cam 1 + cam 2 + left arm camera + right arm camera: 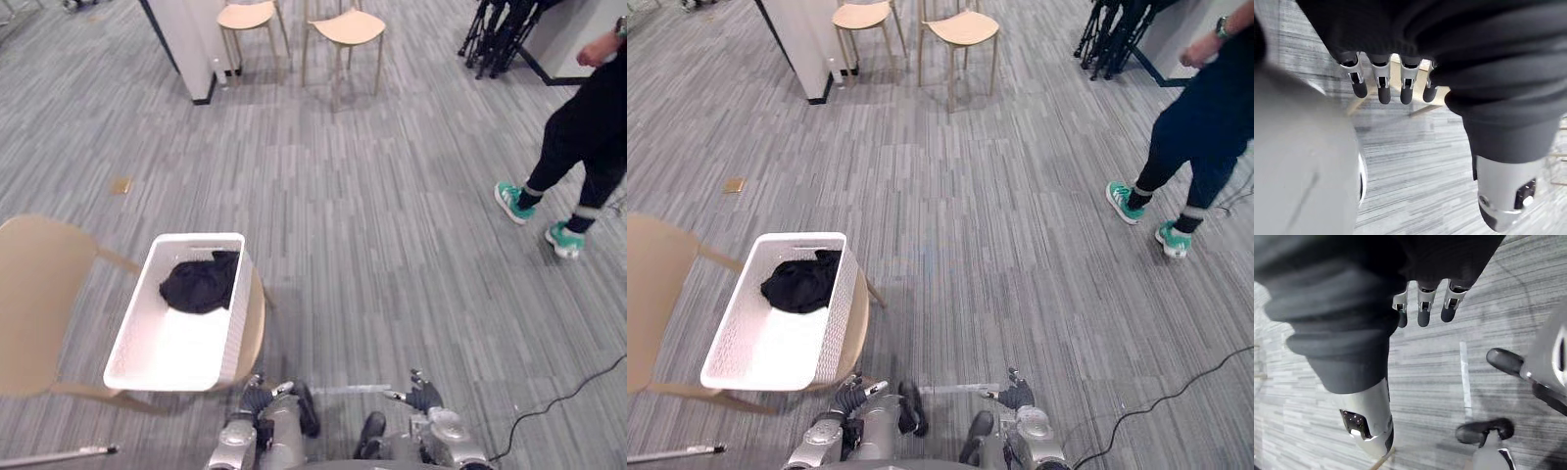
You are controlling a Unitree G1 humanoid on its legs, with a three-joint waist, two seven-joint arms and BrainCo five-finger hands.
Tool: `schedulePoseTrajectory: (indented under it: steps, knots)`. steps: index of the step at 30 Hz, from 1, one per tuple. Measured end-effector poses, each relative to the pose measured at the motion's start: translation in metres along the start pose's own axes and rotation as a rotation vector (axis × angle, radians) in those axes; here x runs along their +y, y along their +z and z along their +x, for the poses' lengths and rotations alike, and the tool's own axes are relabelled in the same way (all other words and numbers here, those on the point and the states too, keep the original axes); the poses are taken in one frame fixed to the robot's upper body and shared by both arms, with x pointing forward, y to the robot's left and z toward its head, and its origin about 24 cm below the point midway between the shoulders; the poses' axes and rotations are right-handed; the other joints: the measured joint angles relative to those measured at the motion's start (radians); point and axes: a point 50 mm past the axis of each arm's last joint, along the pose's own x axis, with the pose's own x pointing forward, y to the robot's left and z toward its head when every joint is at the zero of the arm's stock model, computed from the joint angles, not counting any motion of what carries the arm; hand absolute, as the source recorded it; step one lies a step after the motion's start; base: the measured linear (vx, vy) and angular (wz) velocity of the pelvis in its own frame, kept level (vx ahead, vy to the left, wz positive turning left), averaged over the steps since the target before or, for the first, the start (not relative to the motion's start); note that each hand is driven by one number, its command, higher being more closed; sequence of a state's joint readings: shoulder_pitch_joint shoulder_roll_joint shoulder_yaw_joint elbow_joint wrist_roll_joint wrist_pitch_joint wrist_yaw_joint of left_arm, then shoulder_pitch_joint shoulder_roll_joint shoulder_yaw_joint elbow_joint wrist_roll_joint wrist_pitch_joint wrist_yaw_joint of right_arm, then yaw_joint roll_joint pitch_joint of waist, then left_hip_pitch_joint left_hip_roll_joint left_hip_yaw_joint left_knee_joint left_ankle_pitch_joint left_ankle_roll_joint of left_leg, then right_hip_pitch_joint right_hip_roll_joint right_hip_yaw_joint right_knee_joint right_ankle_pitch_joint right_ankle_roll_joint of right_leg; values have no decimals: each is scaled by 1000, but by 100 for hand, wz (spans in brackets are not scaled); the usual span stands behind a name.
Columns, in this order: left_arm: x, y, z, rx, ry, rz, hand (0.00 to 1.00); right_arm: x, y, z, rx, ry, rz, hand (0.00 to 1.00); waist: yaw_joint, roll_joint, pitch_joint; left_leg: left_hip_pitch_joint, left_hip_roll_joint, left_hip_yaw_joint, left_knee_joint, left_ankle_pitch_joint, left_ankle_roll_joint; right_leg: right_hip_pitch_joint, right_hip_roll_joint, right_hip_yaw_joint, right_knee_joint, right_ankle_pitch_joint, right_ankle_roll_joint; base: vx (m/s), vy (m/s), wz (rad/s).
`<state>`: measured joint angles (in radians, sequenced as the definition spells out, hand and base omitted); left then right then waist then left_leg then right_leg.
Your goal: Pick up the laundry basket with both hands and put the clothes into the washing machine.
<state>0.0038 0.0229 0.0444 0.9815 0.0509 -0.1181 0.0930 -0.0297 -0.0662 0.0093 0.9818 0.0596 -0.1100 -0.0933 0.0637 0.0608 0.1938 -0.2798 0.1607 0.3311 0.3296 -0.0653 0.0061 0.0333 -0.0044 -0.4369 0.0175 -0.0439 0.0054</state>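
Observation:
A white laundry basket [234, 333] rests on the seat of a tan chair [39, 294] at my left. A bundle of black clothes [199, 282] lies in its far end. My left hand [257, 394] hangs low just below the basket's near corner, apart from it; its fingers [1383, 85] are straight and hold nothing. Further right, over bare carpet, my right hand [423, 396] is also low, with its fingers [1422, 308] relaxed and empty.
A person in green shoes [578, 137] stands at the far right. Two tan chairs [343, 34] and a white partition [191, 44] stand at the back, with black tripods [495, 34] beside them. A tape strip [348, 390] marks the grey carpet between my hands.

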Motion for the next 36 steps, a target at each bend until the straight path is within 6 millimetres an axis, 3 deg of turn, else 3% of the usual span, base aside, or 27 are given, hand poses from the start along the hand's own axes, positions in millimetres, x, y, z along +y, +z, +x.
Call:
schedulePoseTrajectory:
  steps: [1, 3, 4, 5, 6, 7, 8, 9, 12, 14, 15, 16, 17, 18, 20, 21, 22, 24, 26, 27, 29, 32, 34, 36]
  knots:
    - [1, 3, 1, -8, 3, -3, 0, 0, 2, 1, -5, 0, 0, 0, -2, -22, 0, -6, -26, -16, 7, -26, 39, -5, -22, 2, 18, -20, 29, 373, 231, 26]
    - [5, 6, 2, -16, 9, 2, 0, 0, 1, 1, 2, 1, -3, 0, 5, -47, 0, 19, -57, -22, 21, -72, 56, -28, -85, -1, 147, -93, 97, 463, 276, 43]
    - [4, 4, 2, -2, 8, 6, 0, -2, 0, 1, 8, -3, -10, 0, 2, -56, -2, 62, -93, -31, 14, -106, 65, -65, -150, 18, 338, -131, 134, 424, 220, 39]
    - [4, 2, 2, 6, 9, 7, 0, -2, 1, 2, 7, -2, -18, 0, 1, -55, -1, 87, -105, -32, 8, -111, 71, -93, -182, 31, 438, -134, 138, 431, 209, 61]
    - [4, -3, 0, 17, 3, 20, 0, -1, 2, 2, 5, 2, -33, 0, -4, -62, 0, 157, -147, -65, -12, -130, 89, -159, -268, 50, 710, -86, 136, 332, 157, 64]
    - [5, -4, 0, 18, 0, 30, 0, 1, 1, 2, 7, 7, -35, 0, -11, -64, 1, 181, -160, -87, -14, -140, 98, -180, -293, 57, 794, -63, 135, 432, 128, 108]
    - [3, -5, -1, 22, -9, 44, 0, 5, 1, 2, 7, 19, -36, 0, -26, -66, 1, 211, -174, -137, -15, -152, 109, -188, -306, 55, 875, -89, 121, 465, 44, 154]
    - [1, -6, -2, 24, -14, 48, 0, 8, 3, 2, 1, 28, -36, 0, -27, -58, 3, 253, -182, -222, -37, -154, 111, -211, -285, 53, 889, -160, 87, 469, 4, 158]
    - [-1, -1, 0, 16, -20, 53, 0, 4, 8, 4, -12, 20, -43, 0, -23, -38, 6, 280, -177, -393, -62, -152, 107, -249, -169, 112, 665, -212, 59, 454, -103, 176]
    - [-10, 9, 3, -11, -48, 85, 0, -9, 8, 4, -16, -15, -48, 0, -32, -21, 15, 280, -179, -593, -65, -153, 51, -304, -57, 356, 412, -191, 90, 422, -262, 237]
    - [-12, 10, 3, -16, -54, 89, 0, -10, 7, 4, -11, -19, -46, 0, -32, -23, 14, 280, -183, -623, -64, -153, 36, -306, -48, 396, 358, -163, 97, 366, -304, 280]
    - [-14, 15, 4, -28, -61, 100, 0, -11, 1, 2, 5, -33, -26, 0, -26, -45, 12, 277, -211, -693, -33, -174, -14, -277, -78, 441, 181, -1, 114, 394, -379, 255]
    - [-14, 16, 5, -28, -53, 92, 0, -13, -3, 1, 18, -43, -16, 0, -14, -57, 22, 268, -226, -732, 11, -221, -73, -251, -115, 399, 149, 99, 105, 353, -376, 229]
    - [-17, 15, 4, -27, -49, 70, 0, -15, 1, 3, 11, -47, -15, 0, -5, -35, 20, 247, -205, -744, 33, -224, -78, -247, -102, 365, 149, 109, 95, 368, -395, 182]
    - [-26, 10, 0, -18, -60, 20, 0, -21, 17, 5, -53, -68, -5, 0, 6, -1, 0, 185, -149, -727, 29, -188, -128, -170, -94, 195, 52, 92, 71, 237, -258, 177]
    - [-27, 9, 0, -14, -61, 15, 0, -23, 18, 6, -59, -75, 2, 0, 8, 1, 0, 181, -136, -708, 17, -176, -139, -155, -93, 160, 43, 91, 69, 138, -209, 197]
    - [-27, 7, -1, -9, -59, 9, 0, -25, 21, 7, -66, -86, 16, 0, 8, 0, 0, 167, -106, -623, -10, -145, -146, -120, -97, 77, 40, 81, 55, 104, -174, 184]
    - [-28, 8, -1, -13, -66, 19, 0, -28, 23, 7, -75, -108, 16, 0, 8, -2, 0, 150, -56, -416, -36, -123, -114, -87, -106, -5, 38, 72, 45, 56, -98, 165]
    - [-29, 11, 0, -24, -80, 55, 0, -32, 27, 6, -103, -125, 35, 0, 1, -2, -2, 118, -9, -89, -29, -112, -42, -59, -139, -116, 51, 36, 63, 19, 8, 145]
    - [-29, 11, 0, -24, -80, 58, 0, -35, 26, 6, -99, -136, 44, 0, 1, -7, -1, 114, -4, -47, -19, -110, -34, -55, -150, -137, 62, 31, 70, 10, 86, 112]
    - [-20, 13, 2, -42, -62, 73, 0, -35, 14, 2, -71, -148, 80, 0, 6, -35, -4, 86, -20, -3, 16, -107, -12, -25, -187, -193, 83, -2, 96, 20, 185, 107]
    - [-6, 7, 2, -20, -34, 99, 0, -27, 11, 0, -67, -140, 106, 0, 6, -64, -15, 97, -66, -38, -11, -96, 6, -4, -206, -194, 81, -5, 101, 28, 150, 62]
    - [3, 0, 0, 2, -13, 105, 0, -32, 24, -1, -134, -162, 111, 0, 1, -67, -16, 109, -100, -48, -18, -95, 11, -11, -252, -193, 142, -29, 131, 17, 166, 31]
    - [11, -2, 0, 9, 3, 119, 0, -36, 43, -4, -226, -193, 81, 0, -11, -71, -14, 111, -127, -64, -14, -108, 29, -50, -318, -188, 282, -74, 134, -26, 134, 29]
